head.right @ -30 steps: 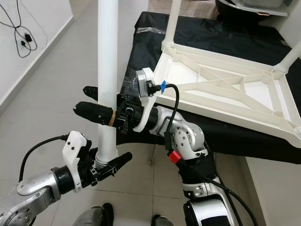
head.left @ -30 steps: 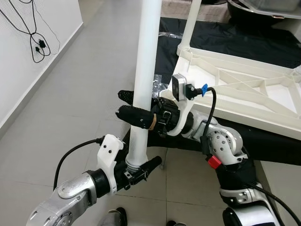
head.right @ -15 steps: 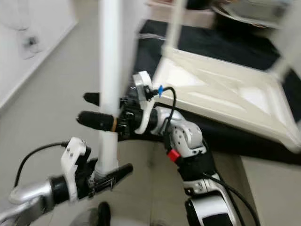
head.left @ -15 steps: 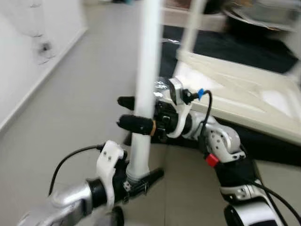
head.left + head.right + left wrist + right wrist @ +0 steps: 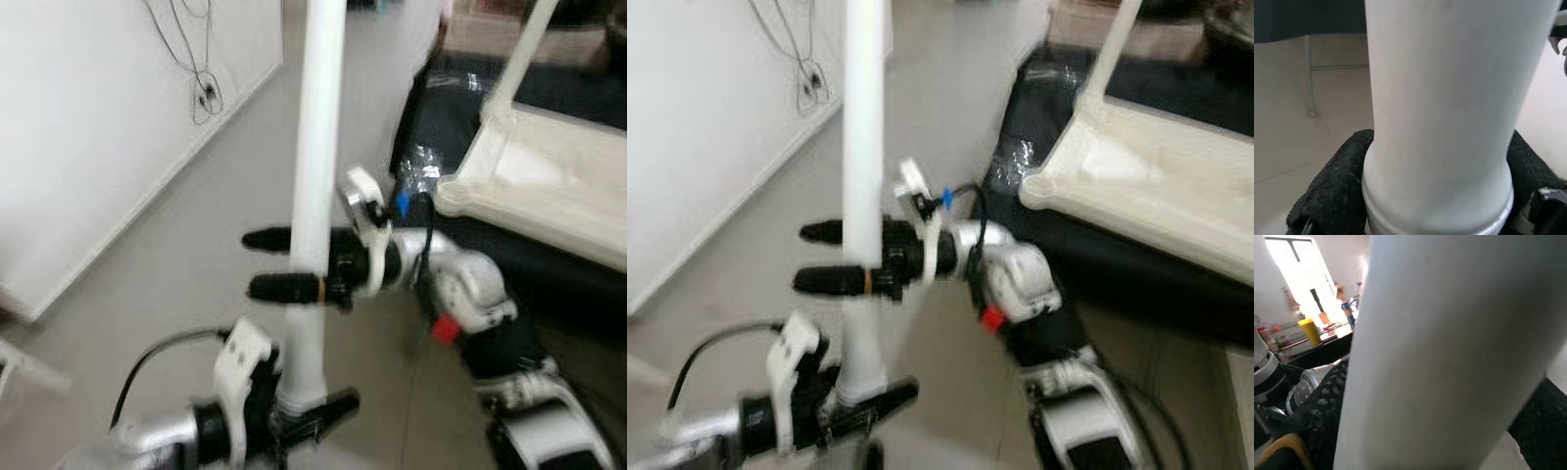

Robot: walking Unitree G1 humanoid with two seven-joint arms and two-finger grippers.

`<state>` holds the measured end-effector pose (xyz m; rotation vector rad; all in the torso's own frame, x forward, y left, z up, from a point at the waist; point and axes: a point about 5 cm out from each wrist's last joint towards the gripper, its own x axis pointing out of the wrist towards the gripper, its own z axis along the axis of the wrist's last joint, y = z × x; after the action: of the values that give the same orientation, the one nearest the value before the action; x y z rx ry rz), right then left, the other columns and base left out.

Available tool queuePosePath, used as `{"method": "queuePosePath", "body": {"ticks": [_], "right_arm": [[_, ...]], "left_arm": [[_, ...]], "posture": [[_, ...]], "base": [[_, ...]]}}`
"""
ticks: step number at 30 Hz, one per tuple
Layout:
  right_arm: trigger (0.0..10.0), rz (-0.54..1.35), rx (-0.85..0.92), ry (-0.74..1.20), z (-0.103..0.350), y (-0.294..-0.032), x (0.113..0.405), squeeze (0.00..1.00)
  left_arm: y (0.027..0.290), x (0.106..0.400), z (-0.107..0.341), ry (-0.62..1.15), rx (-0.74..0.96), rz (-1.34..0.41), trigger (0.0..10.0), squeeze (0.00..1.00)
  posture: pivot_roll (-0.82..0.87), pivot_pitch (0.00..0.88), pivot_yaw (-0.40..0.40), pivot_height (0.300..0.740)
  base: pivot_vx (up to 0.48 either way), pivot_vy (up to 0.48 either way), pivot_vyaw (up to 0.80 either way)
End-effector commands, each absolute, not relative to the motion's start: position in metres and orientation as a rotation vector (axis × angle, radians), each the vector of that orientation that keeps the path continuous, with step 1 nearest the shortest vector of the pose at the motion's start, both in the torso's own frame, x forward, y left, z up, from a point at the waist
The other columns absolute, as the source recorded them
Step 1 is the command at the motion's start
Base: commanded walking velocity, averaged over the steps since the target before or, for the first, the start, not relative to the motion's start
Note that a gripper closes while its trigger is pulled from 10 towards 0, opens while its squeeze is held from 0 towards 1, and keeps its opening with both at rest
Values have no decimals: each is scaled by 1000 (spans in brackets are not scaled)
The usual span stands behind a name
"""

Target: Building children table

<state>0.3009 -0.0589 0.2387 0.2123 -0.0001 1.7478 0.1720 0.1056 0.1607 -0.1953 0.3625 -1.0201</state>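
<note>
Item: table top [image 5: 549, 186], inverted, lying on black cloth [image 5: 460, 108] to your right; table leg [image 5: 315, 196] standing upright before you, well apart from it.

You are carrying the leg away from the top, in my judgement; next you are needing to line its end with an open corner socket. Right gripper [image 5: 294, 264] is clamping the leg mid-shaft, fingers either side. Left gripper [image 5: 306, 416] is closing round its collared lower end.
</note>
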Motion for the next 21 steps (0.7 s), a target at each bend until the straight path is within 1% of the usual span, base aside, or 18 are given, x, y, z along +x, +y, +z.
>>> {"method": "queuePosePath", "body": {"ticks": [1,14,15,16,17,21], "right_arm": [[10000,1755,192,-4,240,-60,301,0],[10000,1796,225,42,240,-60,297,0],[1020,1801,234,46,240,-59,297,0],[1020,1801,234,46,240,-59,297,0],[0,1803,247,52,240,-59,297,0],[0,1827,263,68,239,-60,294,0]], "left_arm": [[103,167,162,366,-197,-1053,10000,0],[108,161,156,420,-193,-1074,10000,0],[110,161,156,424,-191,-1072,10000,0],[110,161,156,424,-191,-1072,10000,0],[111,162,155,426,-190,-1070,10000,0],[115,163,155,436,-198,-1060,10000,0]], "posture": [[126,201,-31,740],[125,207,-36,740],[124,210,-37,740],[124,210,-37,740],[124,210,-37,740],[123,211,-34,740]], "base": [[0,0,0],[0,0,0],[0,0,0],[0,0,0],[0,0,0],[0,0,0]]}}
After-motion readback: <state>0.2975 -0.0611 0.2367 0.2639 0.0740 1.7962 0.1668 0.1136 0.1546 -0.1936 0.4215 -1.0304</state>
